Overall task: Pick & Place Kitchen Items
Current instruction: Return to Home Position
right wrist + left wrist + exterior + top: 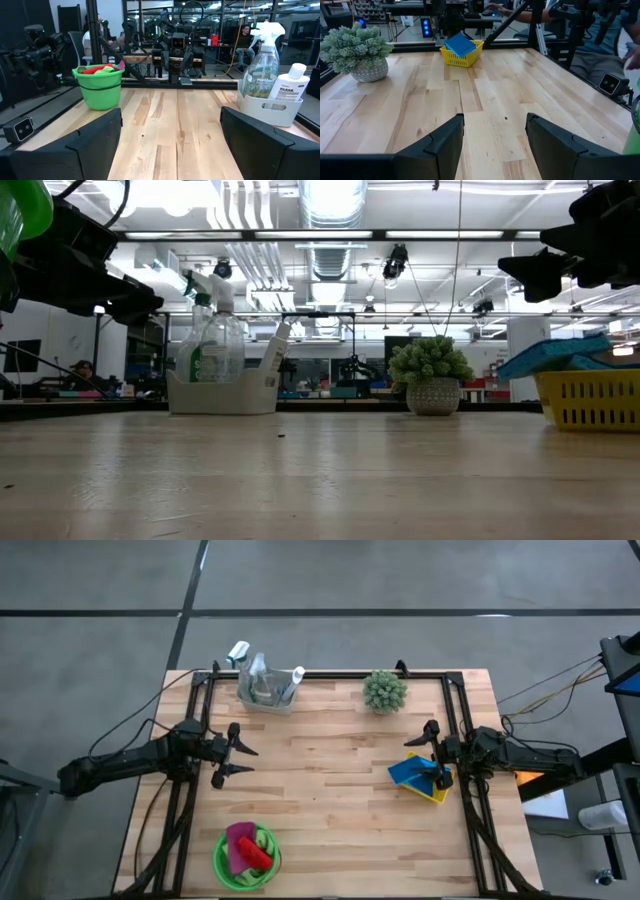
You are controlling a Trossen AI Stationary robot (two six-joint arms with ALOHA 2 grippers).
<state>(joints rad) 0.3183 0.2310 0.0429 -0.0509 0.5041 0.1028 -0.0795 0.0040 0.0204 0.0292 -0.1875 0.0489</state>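
Blue sponges point(410, 771) lie in a yellow basket point(436, 790) at the table's right; they also show in the left wrist view point(460, 45). A green bucket point(247, 858) near the front left holds pink, green and red items point(248, 846); it also shows in the right wrist view point(98, 87). A white caddy point(266, 692) at the far left holds spray bottles point(263, 60) and a white bottle point(290, 84). My left gripper point(245, 760) is open and empty at the table's left. My right gripper point(430, 753) is open, above the yellow basket.
A spiky green potted plant point(384, 691) stands at the far edge, right of centre. A dark frame point(330, 674) runs along the table's far, left and right sides. The bare wood in the middle point(330, 780) lies between the two grippers. People show in the room behind.
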